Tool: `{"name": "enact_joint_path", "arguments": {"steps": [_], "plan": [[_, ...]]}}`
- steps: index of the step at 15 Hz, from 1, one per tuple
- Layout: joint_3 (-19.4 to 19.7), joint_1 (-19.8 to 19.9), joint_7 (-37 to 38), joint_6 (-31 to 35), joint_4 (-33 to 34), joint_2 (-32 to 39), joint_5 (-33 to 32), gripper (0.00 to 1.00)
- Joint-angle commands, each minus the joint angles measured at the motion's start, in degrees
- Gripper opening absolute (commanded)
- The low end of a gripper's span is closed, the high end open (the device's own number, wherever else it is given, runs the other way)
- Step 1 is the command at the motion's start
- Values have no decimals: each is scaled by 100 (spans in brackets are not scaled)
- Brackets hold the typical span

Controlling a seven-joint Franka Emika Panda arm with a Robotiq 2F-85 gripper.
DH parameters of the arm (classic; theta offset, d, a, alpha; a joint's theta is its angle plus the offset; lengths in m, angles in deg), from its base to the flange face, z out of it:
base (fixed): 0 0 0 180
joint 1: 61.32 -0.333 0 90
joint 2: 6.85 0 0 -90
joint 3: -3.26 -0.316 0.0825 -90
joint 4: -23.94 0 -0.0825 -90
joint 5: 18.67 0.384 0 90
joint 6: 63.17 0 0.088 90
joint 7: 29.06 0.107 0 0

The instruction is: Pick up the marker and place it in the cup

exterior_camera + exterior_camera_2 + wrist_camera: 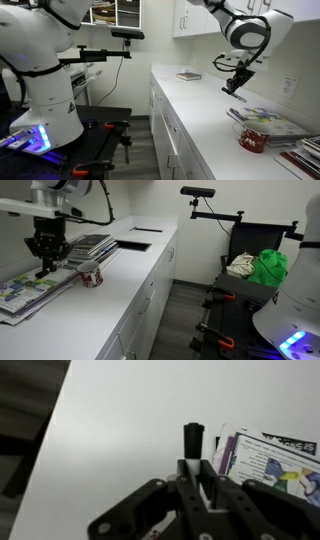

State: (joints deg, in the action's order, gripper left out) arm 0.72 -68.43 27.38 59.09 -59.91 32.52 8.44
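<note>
Aloft, slim black-capped cylindrical marker (193, 436) in tool (195, 466)

countertop (200, 115): smooth matt white | magazines (272, 122): glossy paper | marker (193, 436): white plastic, black cap

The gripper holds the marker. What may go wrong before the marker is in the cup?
The marker sticks out of the gripper, so it may slip or tilt on the way. The cup is small and sits by the magazines; an off-centre drop could miss it, or the gripper could knock it.
</note>
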Motion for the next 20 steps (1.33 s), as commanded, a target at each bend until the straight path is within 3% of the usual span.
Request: {"name": "enact_joint_path", "arguments": {"steps": [1,5,9,12,13,17,18,20], "plan": [[-270,530,-419,238,-919,-582,1086,5],[-282,1078,-1242,174,-1259,-686,2552,5],[-43,1273,-1902,119,-1411,-640,3627,5],[112,1228,-2484,48,-1478,-711,3661,5],[188,1190,-2188,-9,-1277,-525,3570,18],[180,1169,-2365,-5,-1285,-555,3567,18],[181,1169,-2366,-5,-1289,-556,3567,5],[25,1494,-2360,-836,-1087,-358,3979,5]]}}
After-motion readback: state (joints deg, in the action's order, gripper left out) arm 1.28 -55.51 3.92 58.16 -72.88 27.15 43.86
